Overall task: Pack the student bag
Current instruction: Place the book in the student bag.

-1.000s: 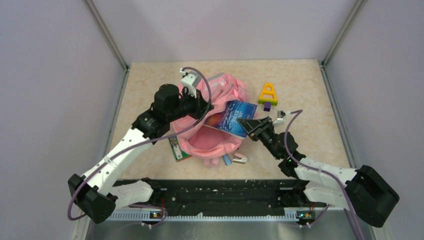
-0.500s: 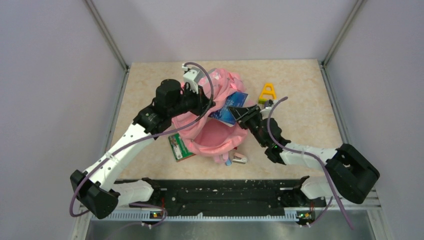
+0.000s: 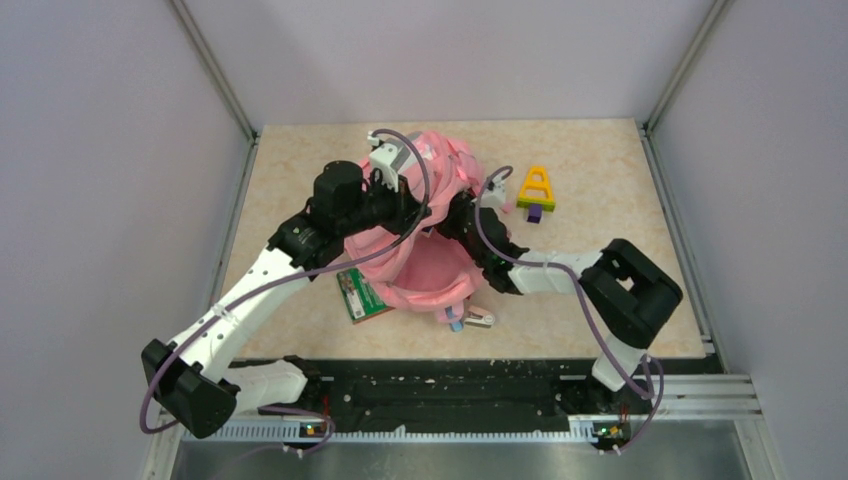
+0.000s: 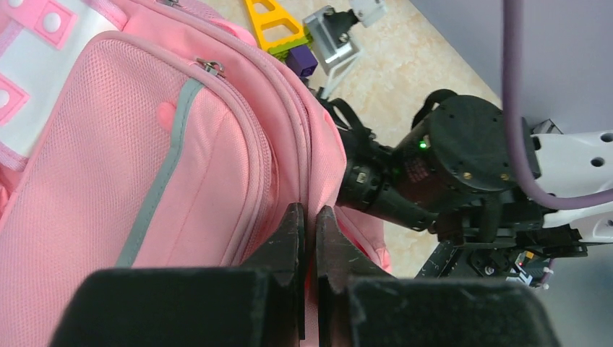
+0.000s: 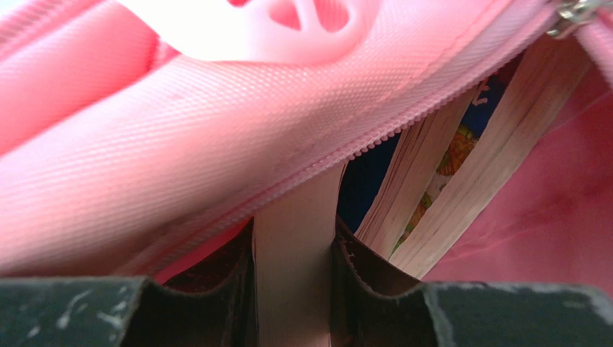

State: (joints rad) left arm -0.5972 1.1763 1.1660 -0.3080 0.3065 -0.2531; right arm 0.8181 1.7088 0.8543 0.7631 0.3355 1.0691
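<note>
Top external: student bag (image 3: 432, 262) lies mid-table (image 3: 620, 240), slightly left of centre, mouth gaping toward the near edge with pink lining visible. Left gripper (image 3: 418, 213) is on the bag's upper rim from the left. Right arm (image 3: 540, 276) reaches in from the right, and its tip is lost inside the bag mouth, so I can't tell the jaw state from this view. Yellow A-shaped toy (image 3: 537, 185) sits just right of the bag with a purple block (image 3: 534, 212) touching its near side. Green-edged book (image 3: 357, 295) pokes out from under the bag's near-left corner. Small white-and-blue item (image 3: 472, 319) lies at the bag's near edge, too small to identify. Left wrist: left gripper (image 4: 307, 214) has its jaws nearly closed, with only a thin fold of the bag's (image 4: 108, 166) opening edge pinched between them. Grey stripe (image 4: 160, 181) runs down the front pocket, zipper pull (image 4: 209, 67) at its top corner, white-pink patch (image 4: 25, 50) at upper left. Right arm's black wrist (image 4: 452, 155) pushes into the bag just beyond the pinched edge. The yellow toy (image 4: 273, 25) and purple block (image 4: 302, 61) sit behind on the table. Right wrist: right gripper (image 5: 293, 235) is clamped on a pale flat slab, which reads as the edge of a book (image 5: 434, 191). Fanned page edges and bits of blue and coloured cover show just past the fingers. The bag's (image 5: 217, 144) zipper edge (image 5: 405, 123) crosses over the top, and pink lining lies to the right, so the book sits within the bag opening.
</note>
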